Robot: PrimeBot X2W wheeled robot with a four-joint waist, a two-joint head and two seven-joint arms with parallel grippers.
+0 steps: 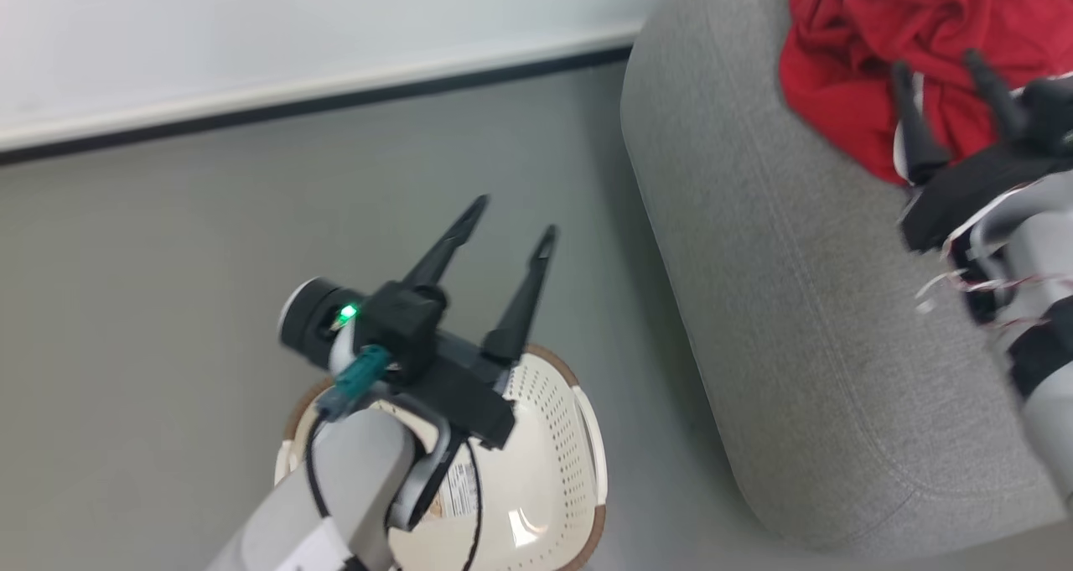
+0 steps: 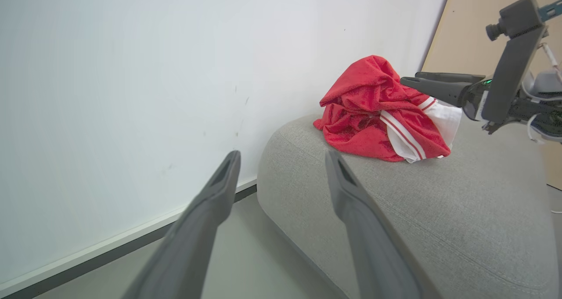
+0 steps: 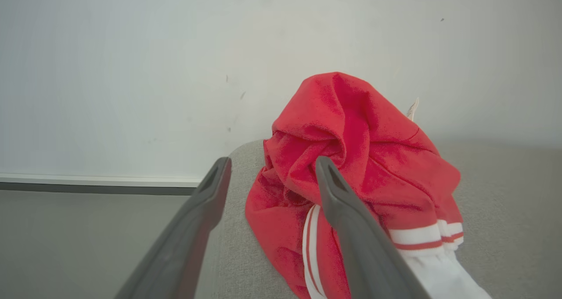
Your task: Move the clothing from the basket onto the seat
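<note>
The red clothing [image 1: 880, 43] with white striped panels lies bunched on the grey seat [image 1: 780, 303] at the upper right; the same clothing [image 2: 377, 110] [image 3: 351, 158] shows in both wrist views. My right gripper [image 1: 937, 61] stands open just over the pile's near edge, with nothing between its fingers; that right gripper [image 3: 272, 165] has the fabric behind it. My left gripper [image 1: 513, 217] is open above the floor, over the cream basket [image 1: 553, 462], whose visible inside holds no fabric. From its own wrist, the left gripper [image 2: 283, 156] points at the seat [image 2: 439, 211].
A white wall with a dark baseboard [image 1: 310, 101] runs along the top left. Grey floor [image 1: 168, 303] lies between the wall, the basket and the seat. A beige panel [image 2: 474, 18] stands behind the seat.
</note>
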